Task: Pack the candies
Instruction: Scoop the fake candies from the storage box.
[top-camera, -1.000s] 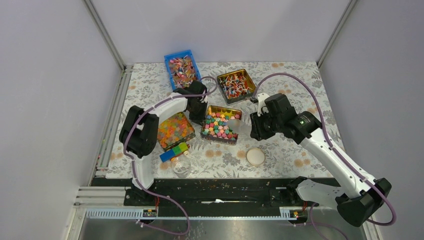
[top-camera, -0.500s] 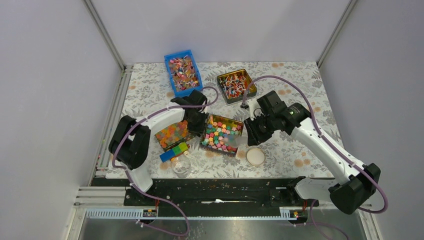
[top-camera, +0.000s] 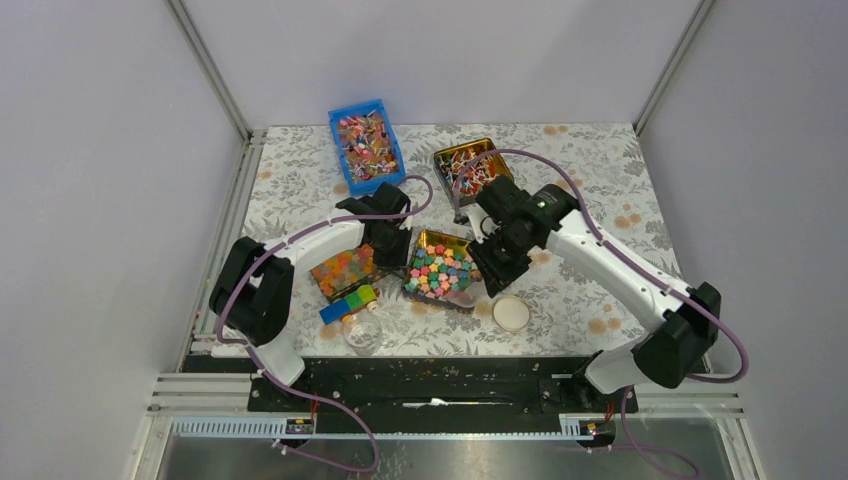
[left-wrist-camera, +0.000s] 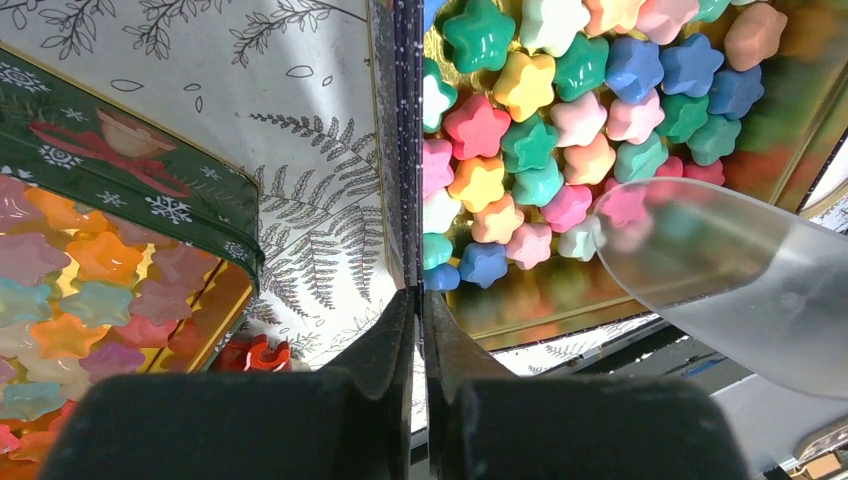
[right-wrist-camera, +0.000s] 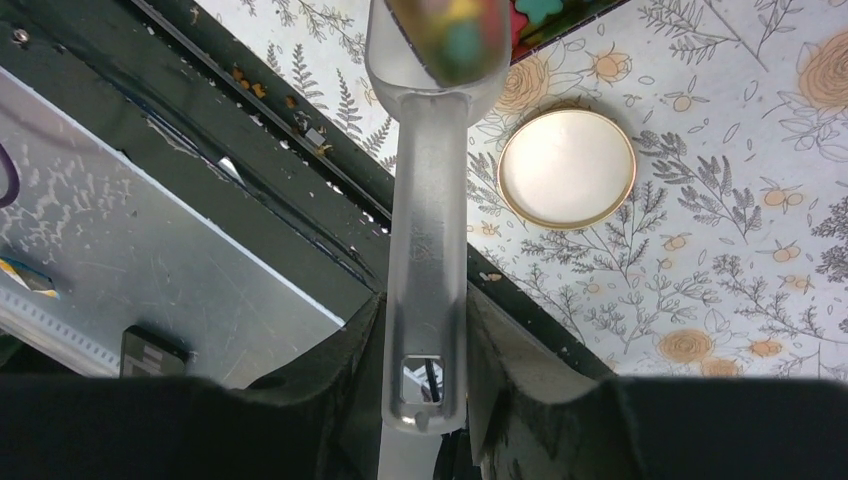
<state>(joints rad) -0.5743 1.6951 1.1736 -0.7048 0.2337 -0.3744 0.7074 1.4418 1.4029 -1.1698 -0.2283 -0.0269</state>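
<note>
The candies (top-camera: 442, 267) are small opaque stars in pink, green, blue, yellow and orange, filling a gold square tin (top-camera: 428, 240); they show close up in the left wrist view (left-wrist-camera: 530, 130). My left gripper (top-camera: 396, 248) is shut on the tin's left wall (left-wrist-camera: 408, 200). My right gripper (top-camera: 492, 262) is shut on the handle (right-wrist-camera: 428, 250) of a translucent plastic scoop. The scoop's bowl (left-wrist-camera: 720, 270) is at the tin's near right corner, and a few candies show through it (right-wrist-camera: 445, 35).
A round white lid (top-camera: 511, 313) lies right of the tin's front. A clear jar (top-camera: 363, 331) and coloured blocks (top-camera: 348, 303) sit in front, left. A tin of translucent gummies (top-camera: 340, 268) is beside my left gripper. A blue bin (top-camera: 365, 140) and a gold tin (top-camera: 466, 160) of wrapped candies stand behind.
My right arm has swung left and brought the scoop from beside the tin to its near right corner. My left gripper has shifted slightly toward me, still on the tin wall.
</note>
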